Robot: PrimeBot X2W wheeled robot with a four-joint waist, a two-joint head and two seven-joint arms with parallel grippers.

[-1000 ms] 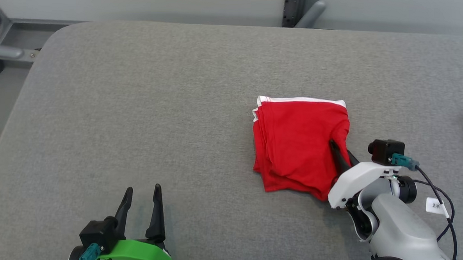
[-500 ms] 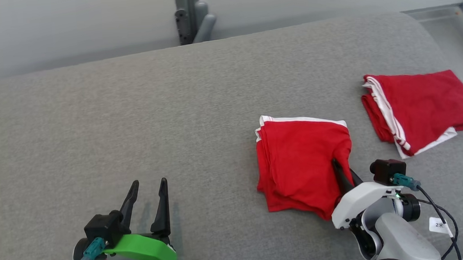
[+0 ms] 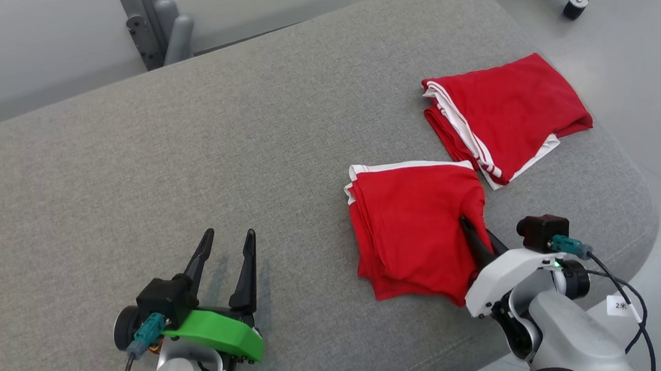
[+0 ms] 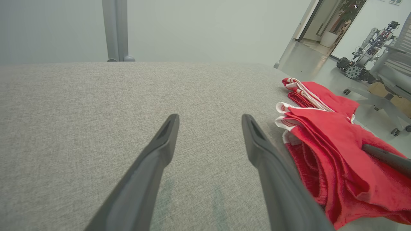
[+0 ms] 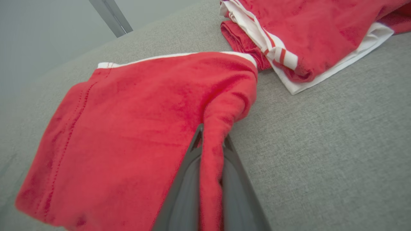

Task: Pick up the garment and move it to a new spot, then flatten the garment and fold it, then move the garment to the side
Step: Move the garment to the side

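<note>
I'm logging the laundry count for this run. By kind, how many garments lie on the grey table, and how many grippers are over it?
Red garments: 2 (near garment, far garment)
Grippers: 2 (left gripper, right gripper)
Total: 4

A big grey padded top has soft round corners. Near its far right corner lies a folded red cloth with white stripes. Behind the top stands a grey metal post. A small black wheel sits on the pale floor. Far off stand another robot and a grey chair on wheels.
</note>
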